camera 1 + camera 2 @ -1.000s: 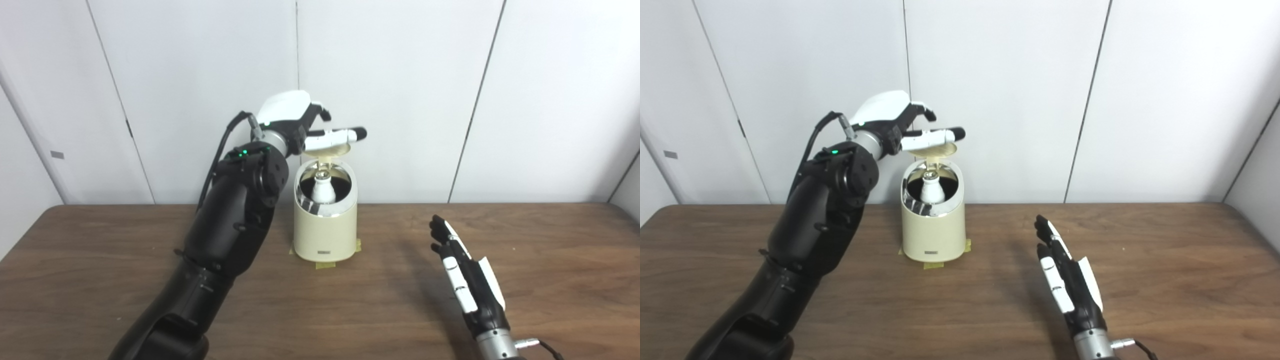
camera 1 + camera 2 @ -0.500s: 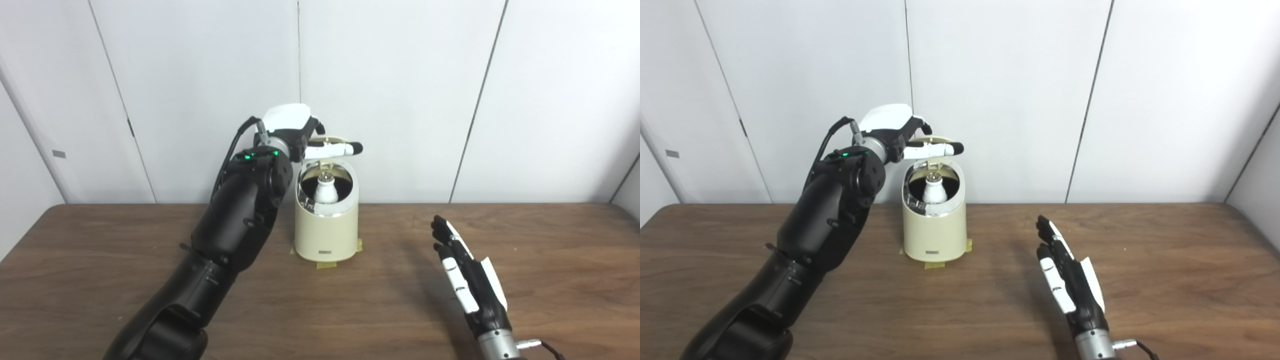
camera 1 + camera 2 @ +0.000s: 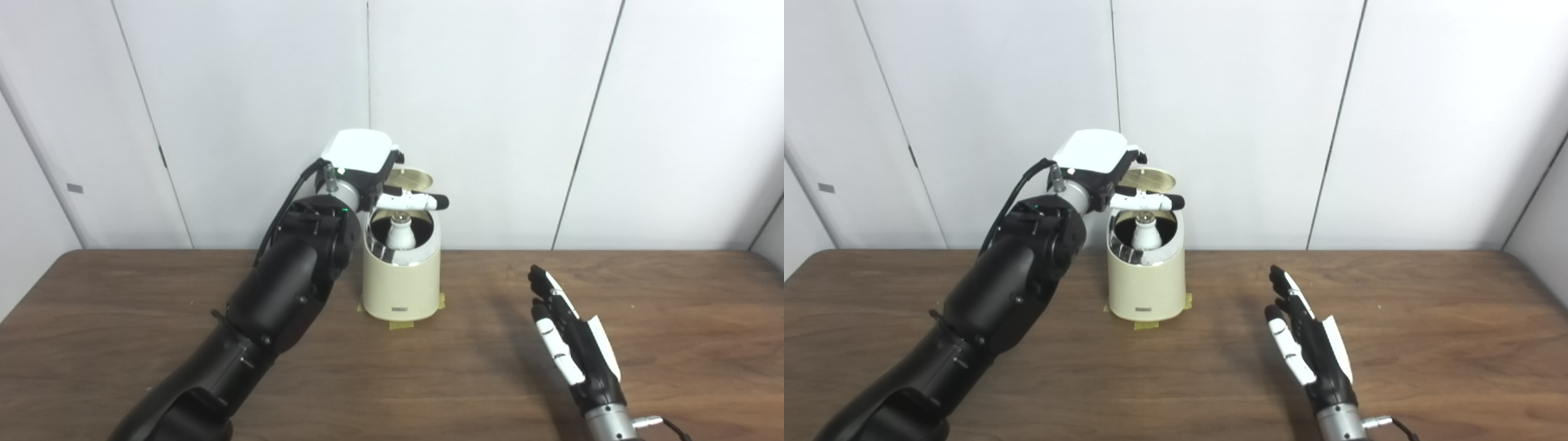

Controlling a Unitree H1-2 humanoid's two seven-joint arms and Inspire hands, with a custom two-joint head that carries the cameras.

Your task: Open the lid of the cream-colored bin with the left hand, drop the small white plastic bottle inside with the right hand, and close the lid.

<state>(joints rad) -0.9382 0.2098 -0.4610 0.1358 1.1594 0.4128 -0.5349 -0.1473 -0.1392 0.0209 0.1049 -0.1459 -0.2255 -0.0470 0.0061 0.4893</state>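
The cream-colored bin stands at the back middle of the table on yellow tape. Its round lid is raised and tilted up behind the opening. The small white bottle stands upright inside. My left hand hovers over the bin's back left rim. One of its fingers reaches straight across the opening just under the lid, and the others curl behind the lid. Whether the hand grips the lid is unclear. My right hand is open and holds nothing, low over the table right of the bin.
The wooden table runs to a white panelled wall close behind the bin. My left forearm slants up from the bottom left, just left of the bin.
My left hand has come down toward the bin, so its outstretched finger now lies below the lid instead of above it. The lid faces the camera more. The right hand has stayed in place.
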